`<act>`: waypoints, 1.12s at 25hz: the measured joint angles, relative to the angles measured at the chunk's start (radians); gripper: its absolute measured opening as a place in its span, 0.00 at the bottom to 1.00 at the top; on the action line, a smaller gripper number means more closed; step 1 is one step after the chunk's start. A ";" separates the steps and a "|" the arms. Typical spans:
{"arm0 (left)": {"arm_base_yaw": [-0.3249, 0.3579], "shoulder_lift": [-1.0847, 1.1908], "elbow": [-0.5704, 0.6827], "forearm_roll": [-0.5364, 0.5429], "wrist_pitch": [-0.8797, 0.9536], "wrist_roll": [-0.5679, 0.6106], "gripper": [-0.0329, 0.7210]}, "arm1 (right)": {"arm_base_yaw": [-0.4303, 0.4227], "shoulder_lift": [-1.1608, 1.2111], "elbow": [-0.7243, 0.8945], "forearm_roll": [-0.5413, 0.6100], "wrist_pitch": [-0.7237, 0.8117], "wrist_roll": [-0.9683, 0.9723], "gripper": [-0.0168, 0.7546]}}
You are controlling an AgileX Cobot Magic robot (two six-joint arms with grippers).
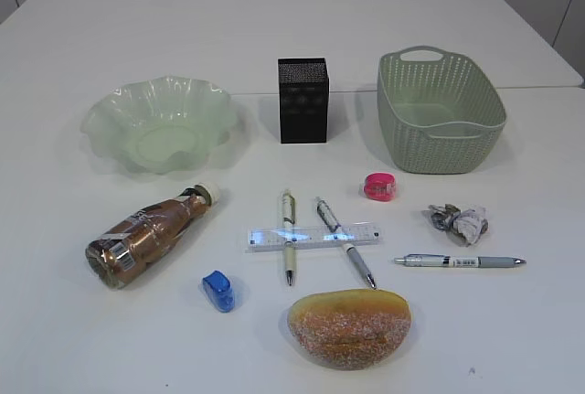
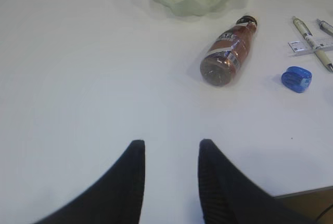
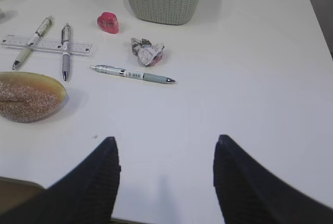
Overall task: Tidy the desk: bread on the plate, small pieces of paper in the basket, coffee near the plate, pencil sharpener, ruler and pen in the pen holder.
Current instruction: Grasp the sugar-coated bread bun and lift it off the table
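Observation:
The bread (image 1: pixel 349 325) lies at the desk's front, the coffee (image 1: pixel 151 234) on its side at the left. A clear ruler (image 1: pixel 313 237) lies across two pens (image 1: pixel 288 234), and a third pen (image 1: pixel 460 260) lies to the right. A pink sharpener (image 1: pixel 379 186), a blue sharpener (image 1: pixel 218 290) and crumpled paper (image 1: pixel 460 222) lie loose. Behind stand the plate (image 1: pixel 164 124), pen holder (image 1: pixel 303 100) and basket (image 1: pixel 439 143). My left gripper (image 2: pixel 170 148) hangs open and empty short of the coffee (image 2: pixel 229 52). The right gripper (image 3: pixel 165 146) is open wider, near the desk's front edge.
The white desk (image 1: pixel 82 339) has its front edge just under both grippers in the wrist views. Neither arm shows in the exterior view. A seam in the tabletop runs behind the basket.

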 joint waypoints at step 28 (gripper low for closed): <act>0.000 0.466 -0.325 -0.108 -0.262 0.000 0.37 | 0.000 0.529 -0.322 0.052 -0.393 0.024 0.62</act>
